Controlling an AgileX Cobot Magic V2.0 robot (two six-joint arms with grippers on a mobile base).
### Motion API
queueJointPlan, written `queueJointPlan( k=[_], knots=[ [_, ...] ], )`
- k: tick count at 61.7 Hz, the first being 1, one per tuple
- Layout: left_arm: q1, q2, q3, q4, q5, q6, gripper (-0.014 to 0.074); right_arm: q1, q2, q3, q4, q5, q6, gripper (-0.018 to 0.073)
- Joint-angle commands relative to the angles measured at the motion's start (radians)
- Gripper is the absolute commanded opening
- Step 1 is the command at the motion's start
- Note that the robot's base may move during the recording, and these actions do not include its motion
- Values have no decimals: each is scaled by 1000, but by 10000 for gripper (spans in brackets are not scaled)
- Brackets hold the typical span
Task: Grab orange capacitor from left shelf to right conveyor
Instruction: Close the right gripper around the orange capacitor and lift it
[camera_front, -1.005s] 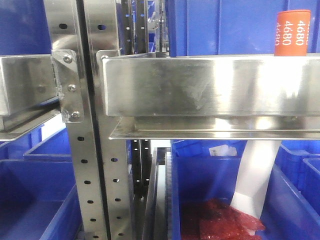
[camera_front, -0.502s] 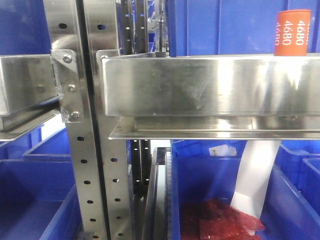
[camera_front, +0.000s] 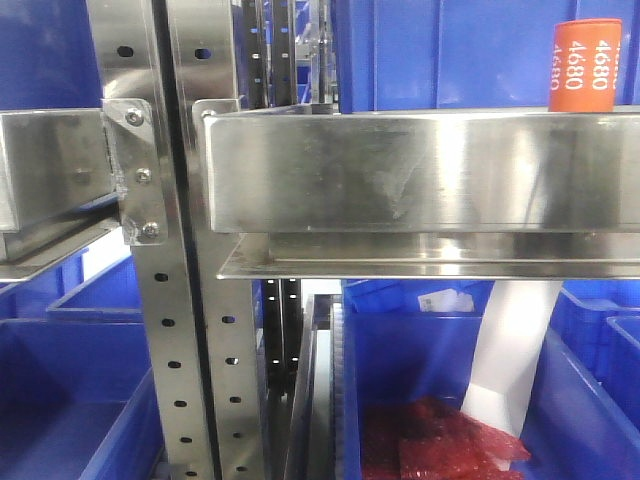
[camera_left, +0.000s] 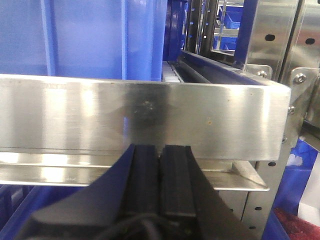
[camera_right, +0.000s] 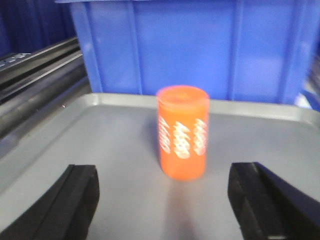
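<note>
R wrist view: the right end effector (camera_right: 165, 185) is spread wide, w/ nothing btw. its two black fingers (camera_right: 75, 200). The orange capacitor (camera_right: 182, 132) stands upright straight ahead of it, approx. on its centre line, a little beyond the fingertips and touching neither. The white print on its side is blurred here. It stands on the grey floor of the right shelf (camera_right: 115, 150). Farther ahead, behind the capacitor, is the wall of a blue bin (camera_right: 200, 50). Dark rails (camera_right: 35, 85) run ahead on the left side of the end effector.

L wrist view: the left end effector (camera_left: 160, 150) has its fingers pressed together, nothing pinched. Directly ahead of it and a little above is the shiny front lip of a second steel shelf (camera_left: 150, 115). The tips are near the lower edge of this lip; I cannot tell if they touch it. Above and behind the lip is another blue bin (camera_left: 85, 35). To the right of the end effector stands a perforated upright (camera_left: 272, 30).

Front view: the top part of the capacitor (camera_front: 583, 65) shows above the tall lip of the right shelf (camera_front: 420, 170), at the far right, "4680" readable. The second steel shelf (camera_front: 50, 170) is on the other side of the upright (camera_front: 190, 300). Under the shelves are blue bins (camera_front: 60, 400), one w/ red bags (camera_front: 440, 445).
</note>
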Motion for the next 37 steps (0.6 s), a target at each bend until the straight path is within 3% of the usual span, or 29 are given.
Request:
queueJointPlan(
  k=[1,37],
  knots=[
    [-7,-13,-5,-2,-89,-1,-127,4,59,-78,5,-134,-2,623],
    [-7,-13,-5,-2,-89,-1,-127,-56,389,-142,5,-388,1,623]
  ],
)
